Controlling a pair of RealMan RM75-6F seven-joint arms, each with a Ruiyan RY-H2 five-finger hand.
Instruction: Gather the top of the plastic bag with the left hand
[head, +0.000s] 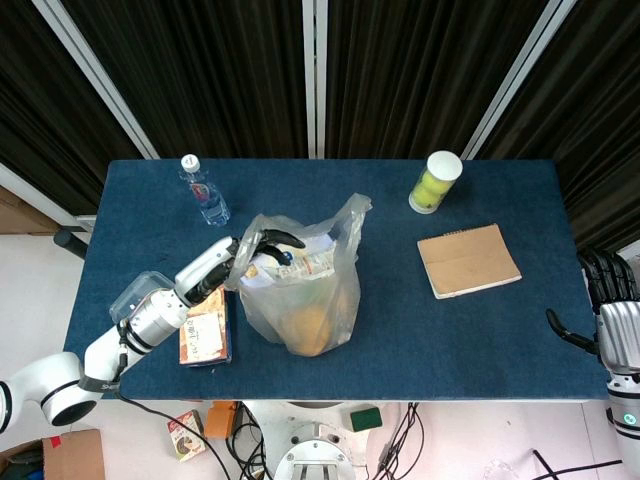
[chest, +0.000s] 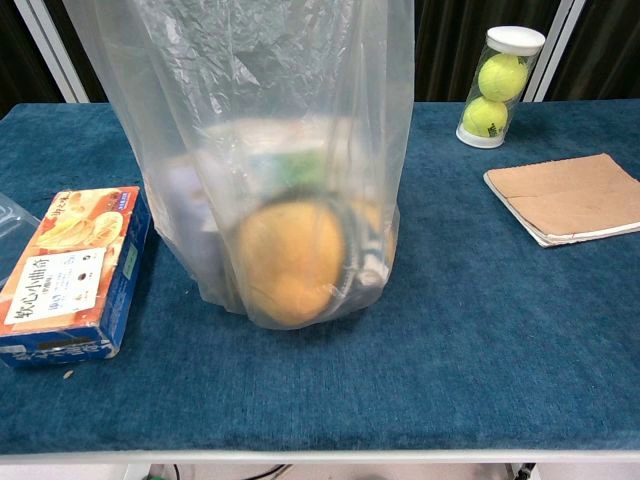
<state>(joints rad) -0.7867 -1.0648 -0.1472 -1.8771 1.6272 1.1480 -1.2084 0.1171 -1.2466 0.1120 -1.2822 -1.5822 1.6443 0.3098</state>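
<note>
A clear plastic bag (head: 300, 290) stands upright at the table's middle, holding an orange round item (chest: 290, 262) and packets. Its mouth is wide, and one handle (head: 355, 212) sticks up at the right. My left hand (head: 262, 248) reaches in from the left, its dark fingers (head: 285, 240) curled over the bag's left rim at the top; the film covers part of the hand, so the grip is unclear. In the chest view the bag (chest: 280, 120) fills the centre and no hand shows. My right hand (head: 605, 300) hangs beyond the table's right edge, fingers apart, holding nothing.
A snack box (head: 205, 335) (chest: 70, 270) lies left of the bag under my left forearm. A water bottle (head: 205, 190) stands at the back left, a tennis-ball tube (head: 435, 182) (chest: 497, 88) at the back right, and a brown notebook (head: 468, 260) (chest: 575, 195) lies at the right.
</note>
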